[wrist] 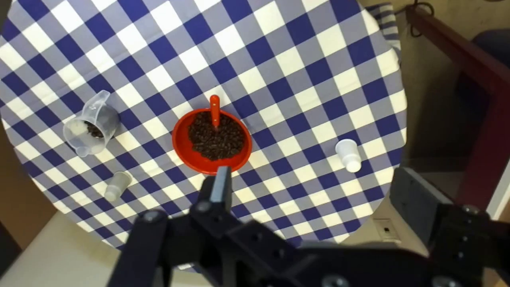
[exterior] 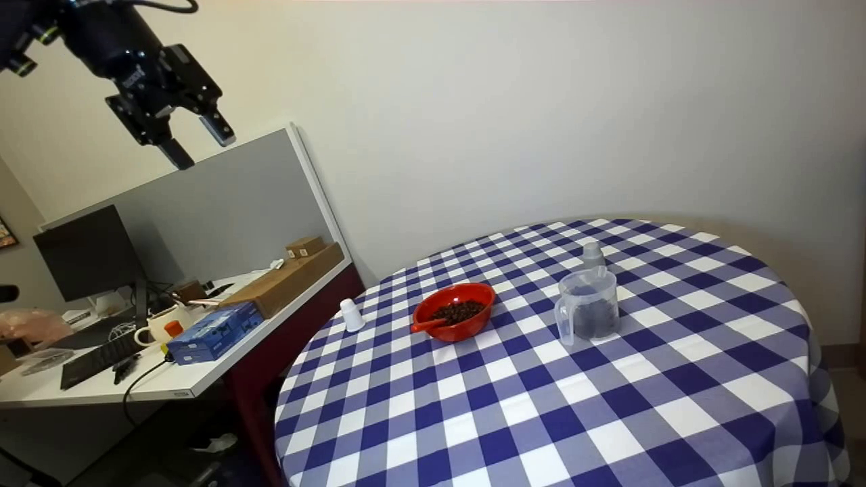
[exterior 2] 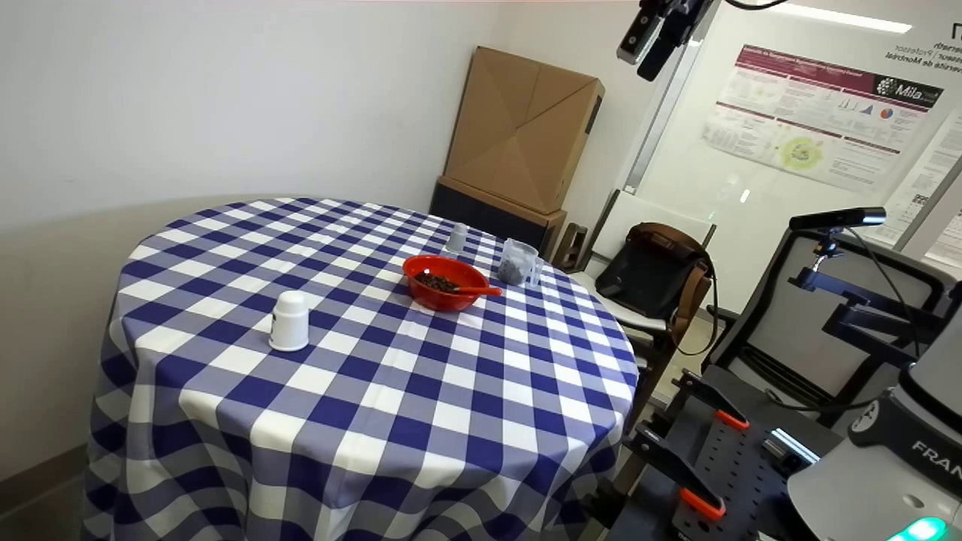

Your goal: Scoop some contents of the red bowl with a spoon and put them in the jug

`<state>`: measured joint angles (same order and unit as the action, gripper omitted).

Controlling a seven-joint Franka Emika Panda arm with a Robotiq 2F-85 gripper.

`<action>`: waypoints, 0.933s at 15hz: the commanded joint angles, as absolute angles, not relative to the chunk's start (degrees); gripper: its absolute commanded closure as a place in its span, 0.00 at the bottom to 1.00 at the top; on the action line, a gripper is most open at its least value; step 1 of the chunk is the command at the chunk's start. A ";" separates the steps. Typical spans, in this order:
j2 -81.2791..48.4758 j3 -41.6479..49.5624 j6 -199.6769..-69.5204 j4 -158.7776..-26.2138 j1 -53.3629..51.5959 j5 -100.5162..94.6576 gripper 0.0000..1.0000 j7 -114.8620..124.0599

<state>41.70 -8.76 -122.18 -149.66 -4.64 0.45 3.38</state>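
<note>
— Hovering where, that gripper [exterior: 204,153]?
— High, well above the table [exterior: 676,358], in both exterior views. Fingers [wrist: 221,187] spread wide, broad gap between the two tips.
— And the red bowl [wrist: 183,147]?
— Sat upright around mid-table, well in from every edge. Held dark brown beans [wrist: 219,141], with bare red showing along one side of the floor.
— Spoon [wrist: 215,109]?
— Red as well, in that bowl. Handle stuck out over the rim on the side facing away from the wall [exterior: 541,101]. Lower end went into the beans, so the scoop was hidden.
— Jug [exterior: 588,308]?
— Clear, upright, apart from the bowl, toward the table edge nearer the cardboard box [exterior 2: 518,135]. Its handle also faced away from the wall. Some dark beans showed inside in the wrist view.
— What else shared the table?
— Two tapered containers, each wide end down. A white container [exterior 2: 290,321] stood near the edge beside the desk [exterior: 169,385]. A greyish container [exterior: 593,256] stood near the jug, closer to the wall-side edge.
— Surface?
— Blue-and-white checked cloth [exterior 2: 361,421], draped over the table edge. Bowl sat on it between the jug and the white container.
</note>
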 commanded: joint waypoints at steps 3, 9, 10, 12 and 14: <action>31.62 -6.85 -130.89 -147.27 -1.19 -0.41 0.00 5.59; 19.45 -3.70 -134.13 -144.41 2.35 -1.05 0.00 6.28; 17.56 -3.25 -134.39 -143.73 2.87 -1.24 0.00 6.65; 13.99 -2.37 -134.78 -142.32 3.44 -1.38 0.00 6.85; 10.71 -1.74 -134.98 -140.73 3.76 -1.57 0.00 7.27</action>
